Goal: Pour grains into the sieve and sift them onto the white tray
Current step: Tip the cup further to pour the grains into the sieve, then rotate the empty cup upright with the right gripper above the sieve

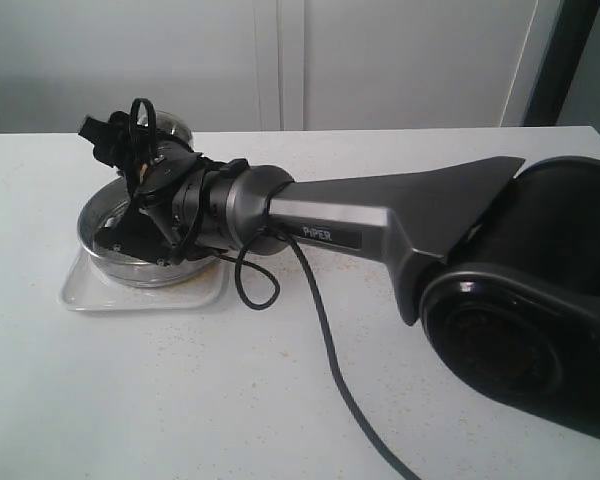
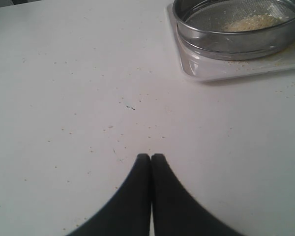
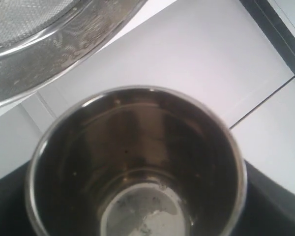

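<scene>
The right pincer (image 3: 137,209) is squeezing the tipped cup (image 3: 137,128) to drop grains (image 2: 248,22) into the sieve (image 2: 236,42); the left pincer (image 2: 151,157) is resting, tips together.

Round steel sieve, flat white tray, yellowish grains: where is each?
Round steel sieve (image 2: 226,43): left wrist view, outer side wall.
Flat white tray (image 2: 206,71): left wrist view, bare near edge.
Yellowish grains (image 2: 248,22): left wrist view, heap's middle.

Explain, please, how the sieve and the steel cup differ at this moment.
The sieve is wide and shallow; the steel cup is narrower and deeper. The sieve has a mesh bottom carrying a pile of grains; the steel cup has a solid bottom and looks nearly empty. Both are round, shiny steel.
</scene>
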Robot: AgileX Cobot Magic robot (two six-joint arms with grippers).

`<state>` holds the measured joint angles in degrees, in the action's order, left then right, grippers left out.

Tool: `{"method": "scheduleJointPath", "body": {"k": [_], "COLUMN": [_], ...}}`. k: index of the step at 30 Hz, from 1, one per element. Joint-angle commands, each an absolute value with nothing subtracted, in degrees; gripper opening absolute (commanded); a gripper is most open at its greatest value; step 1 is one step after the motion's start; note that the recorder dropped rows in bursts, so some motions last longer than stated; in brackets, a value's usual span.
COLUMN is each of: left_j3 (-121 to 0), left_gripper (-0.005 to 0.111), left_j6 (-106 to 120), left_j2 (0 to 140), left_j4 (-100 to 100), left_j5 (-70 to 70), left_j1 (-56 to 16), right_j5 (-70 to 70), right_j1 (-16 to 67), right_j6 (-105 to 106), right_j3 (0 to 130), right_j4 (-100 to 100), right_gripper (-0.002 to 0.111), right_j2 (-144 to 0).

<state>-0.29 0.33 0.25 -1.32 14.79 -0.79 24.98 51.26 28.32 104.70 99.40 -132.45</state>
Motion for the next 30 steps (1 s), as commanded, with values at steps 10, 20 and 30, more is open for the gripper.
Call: {"method": "scheduleJointPath", "body": {"k": [10,20,30], "left_j3": [0.00,0.00,0.00], "left_gripper": [0.000,0.000,0.000], "left_j6": [0.47,0.47,0.47], "left_j2": [0.00,0.00,0.00], "left_j4": [-0.94,-0.94,-0.94], "left_j5": [14.68,14.68,14.68], "left_j1": [-0.60,-0.60,-0.60], "right_j5": [28.67,30.74,22.91], "right_j1": [52.80,52.00,51.78], "right_j6": [13.46,-24.59,-44.22], "right_j3": [109.76,110.24,110.24], "right_j4": [98.84,91.98,74.33], "right_gripper": [0.000,0.000,0.000], "right_j2": [-132.77,-131.53,-127.60]}}
